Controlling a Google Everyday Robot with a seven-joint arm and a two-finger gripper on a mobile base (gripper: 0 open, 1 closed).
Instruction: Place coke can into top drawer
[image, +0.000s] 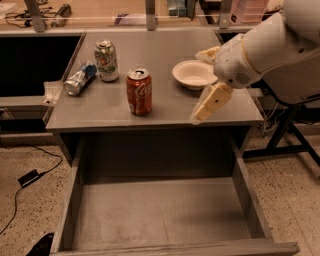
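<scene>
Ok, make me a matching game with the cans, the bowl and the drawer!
Things: 1 coke can; 2 silver-blue can; 3 white bowl; 4 top drawer.
States: A lying on its side; B pulled open; C standing upright; D right beside the gripper, which hangs over the cabinet top's right front.
Pairs: 1-C, 2-A, 3-D, 4-B.

Red coke can (139, 92) with white script, grey top drawer (160, 215), white bowl (194, 74) — cream gripper (199, 86) at centre right

White arm (280, 45) slanting in from upper right, hand (209, 100) angled down-left, right of centre
</scene>
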